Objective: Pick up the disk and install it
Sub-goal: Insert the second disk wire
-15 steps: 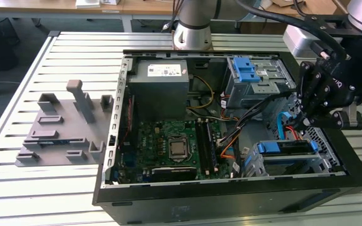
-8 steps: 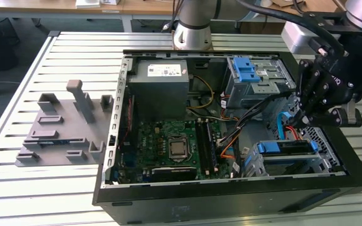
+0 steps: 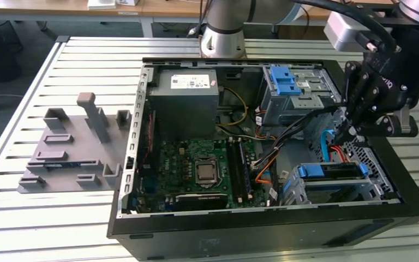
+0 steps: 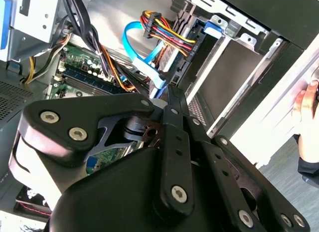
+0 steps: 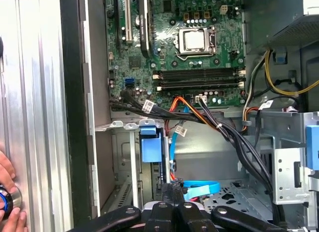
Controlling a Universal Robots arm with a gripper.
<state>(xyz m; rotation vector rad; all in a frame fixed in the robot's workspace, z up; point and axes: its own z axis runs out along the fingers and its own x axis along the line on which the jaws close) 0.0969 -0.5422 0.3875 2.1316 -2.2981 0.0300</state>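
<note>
Hand (image 3: 351, 132): fingers look clenched together with nothing between them, hanging inside the case (image 3: 133, 164) over the lower bay.
Disk (image 3: 329, 171): sits in that bay, just below the fingertips, blue end showing.
Risks: the blue cable (image 4: 142, 45) and wire bundle (image 4: 167, 35) lie close by and could snag. A person's fingers (image 4: 305, 100) are at the table's edge, so there's a pinch hazard if they reach in.

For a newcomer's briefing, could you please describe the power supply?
Find the open black computer case on the slatted table. In its corner beside the arm's silver base sits a grey metal power-supply box; unlike its neighbours, it bears a white sticker.
</note>
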